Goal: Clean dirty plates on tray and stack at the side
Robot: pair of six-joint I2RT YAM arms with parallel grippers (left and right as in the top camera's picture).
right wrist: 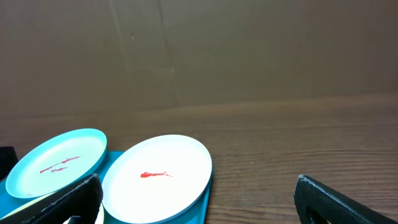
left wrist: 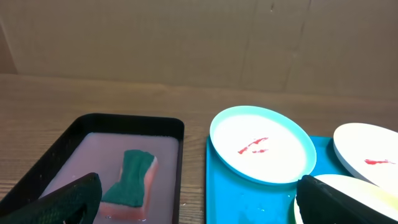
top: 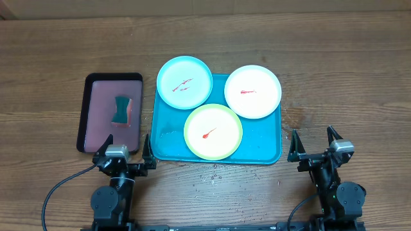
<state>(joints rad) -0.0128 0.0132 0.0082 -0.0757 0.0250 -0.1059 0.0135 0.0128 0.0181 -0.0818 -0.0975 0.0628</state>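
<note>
1. My black left arm (top: pixel 114 192) sits folded low, its two-finger left gripper (top: pixel 125 149) spread wide, holding nothing.
2. My black right arm (top: pixel 340 196) mirrors it, its two-finger right gripper (top: pixel 313 144) equally wide, empty.
3. Both wrists level, facing forward.

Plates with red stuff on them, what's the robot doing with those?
Nothing is being touched yet. The light blue plate, white plate and green-rimmed plate sit on the blue tray, all smeared red. A sponge lies in the black tray beside it. The left gripper and right gripper are open and empty.
</note>
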